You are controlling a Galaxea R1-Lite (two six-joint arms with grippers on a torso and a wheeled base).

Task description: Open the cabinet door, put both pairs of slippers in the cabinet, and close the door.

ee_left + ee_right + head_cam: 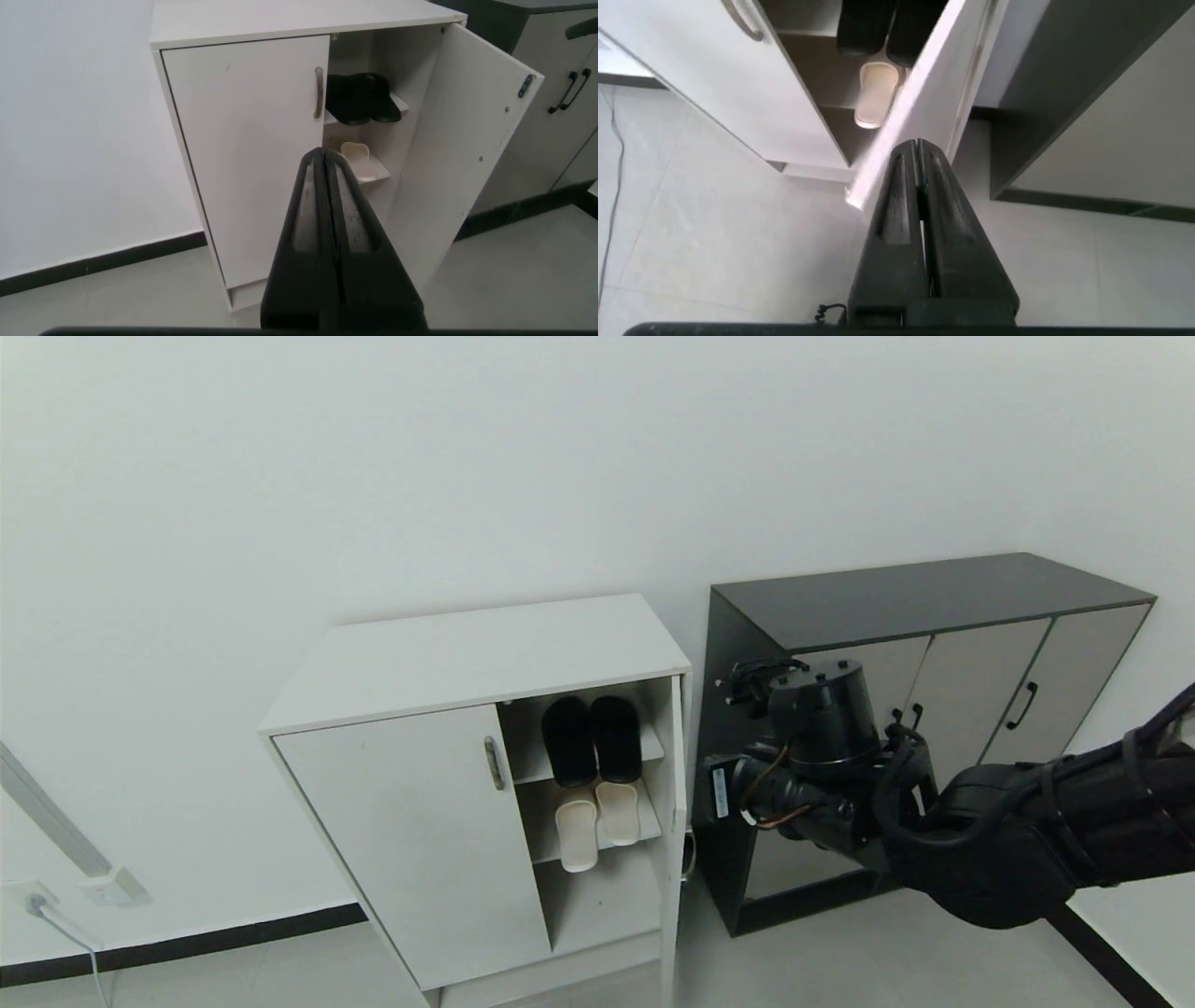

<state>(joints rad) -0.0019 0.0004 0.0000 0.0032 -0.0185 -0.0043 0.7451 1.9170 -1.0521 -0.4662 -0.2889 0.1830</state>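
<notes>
The white cabinet (pixel 485 653) stands against the wall, its left door (pixel 411 840) shut and its right door (pixel 674 821) swung open towards me. A black pair of slippers (pixel 593 739) lies on the upper shelf and a cream pair (pixel 597 821) on the shelf below. My right arm (pixel 822 756) hangs just right of the open door. My right gripper (pixel 918 149) is shut and empty, its tip close to the door's outer edge (pixel 915 112). My left gripper (pixel 324 157) is shut and empty, held back from the cabinet's front and facing both pairs (pixel 364 98).
A dark cabinet (pixel 934 602) with grey doors stands right of the white one, a narrow gap between them. A wall socket with a cable (pixel 42 905) sits low at the left. Bare tiled floor (pixel 233 971) lies before the cabinets.
</notes>
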